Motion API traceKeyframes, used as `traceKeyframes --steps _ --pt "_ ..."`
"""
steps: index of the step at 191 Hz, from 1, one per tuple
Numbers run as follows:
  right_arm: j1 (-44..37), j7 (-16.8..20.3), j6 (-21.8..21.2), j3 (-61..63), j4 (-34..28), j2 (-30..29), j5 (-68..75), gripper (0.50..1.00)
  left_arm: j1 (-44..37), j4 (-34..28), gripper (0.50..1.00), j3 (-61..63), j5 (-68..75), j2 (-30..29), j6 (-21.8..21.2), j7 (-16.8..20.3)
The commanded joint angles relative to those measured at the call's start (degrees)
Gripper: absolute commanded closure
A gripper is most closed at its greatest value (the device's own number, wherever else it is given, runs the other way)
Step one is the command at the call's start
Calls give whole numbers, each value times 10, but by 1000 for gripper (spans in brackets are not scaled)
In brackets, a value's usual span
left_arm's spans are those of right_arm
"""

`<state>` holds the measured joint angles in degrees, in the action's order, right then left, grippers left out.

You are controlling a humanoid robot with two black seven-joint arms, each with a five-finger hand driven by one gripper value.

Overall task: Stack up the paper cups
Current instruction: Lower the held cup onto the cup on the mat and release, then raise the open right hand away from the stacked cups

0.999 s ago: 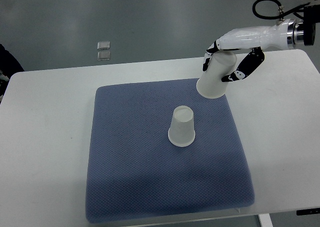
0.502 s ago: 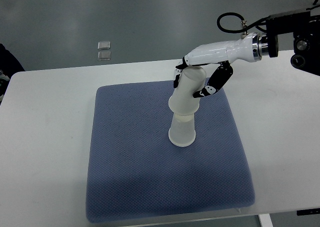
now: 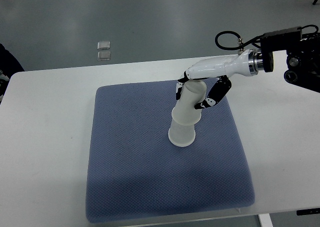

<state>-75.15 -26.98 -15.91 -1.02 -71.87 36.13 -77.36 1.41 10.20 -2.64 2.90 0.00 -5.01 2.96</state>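
Blue mat (image 3: 130, 177), right hand (image 3: 202, 89) gripping tilted upper cup (image 3: 189, 104) over lower cup (image 3: 182, 135)

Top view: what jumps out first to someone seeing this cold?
The white robot right hand, its arm entering from the right edge, grips an upside-down white paper cup, tilted and partly slid over a second inverted white paper cup. Both sit mid-way across a blue textured square mat on the white table.
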Motion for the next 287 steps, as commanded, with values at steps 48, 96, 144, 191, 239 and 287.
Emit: traceKeyframes --steps 48,96,144,191,239,287 --pt "21 0 17 0 9 -10 -11 801 0 0 500 0 0 0 0 -1" --pt "21 0 14 1 9 -10 -3 599 0 0 500 0 0 0 0 -1" --pt "21 0 12 1 9 -11 -3 597 0 0 500 0 0 0 0 -1" --pt "12 0 8 2 5 -2 -2 597 0 0 500 0 0 0 0 0" --pt "-1 0 2 2 -6 3 -2 597 0 0 500 0 0 0 0 -1" --pt "-21 0 0 2 -6 3 -2 597 0 0 500 0 0 0 0 0"
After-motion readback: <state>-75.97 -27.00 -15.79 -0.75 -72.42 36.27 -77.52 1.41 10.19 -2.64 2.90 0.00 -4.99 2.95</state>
